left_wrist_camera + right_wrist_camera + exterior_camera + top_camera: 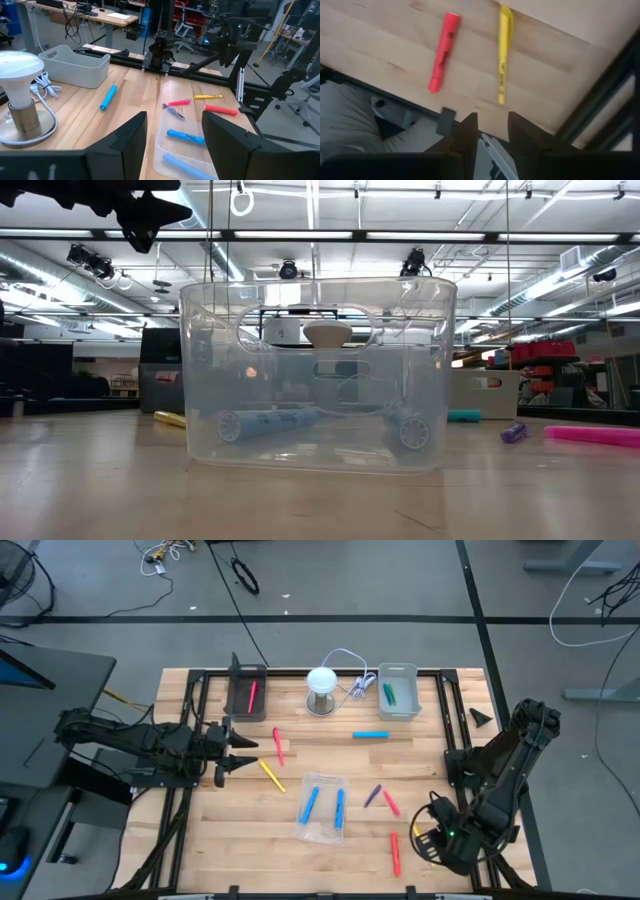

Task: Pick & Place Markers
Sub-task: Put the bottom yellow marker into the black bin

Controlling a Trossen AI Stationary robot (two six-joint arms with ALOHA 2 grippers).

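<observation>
Two blue markers (310, 802) lie side by side inside a clear tray (322, 830) at the middle of the wooden desk (220, 840), while others are scattered on the bare boards: a yellow marker (272, 775) and a red marker (278, 745) near the left end effector (243, 753), a loose blue marker (370, 735) toward the far side, a purple marker (373, 796) close to a pink marker (391, 803) right of the clear tray, and a red marker (396, 853) with a yellow one just beside it near the right end effector (491, 131). A black tray (245, 690) at the far left holds one red marker (252, 695); a grey tray (398, 690) at the far right holds one green marker (389, 693). A white lamp bulb on a metal base (322, 690) stands between them. The left end effector hovers above the desk with fingers apart, holding nothing. The right end effector hangs over the near right edge, its fingers slightly parted and empty.
</observation>
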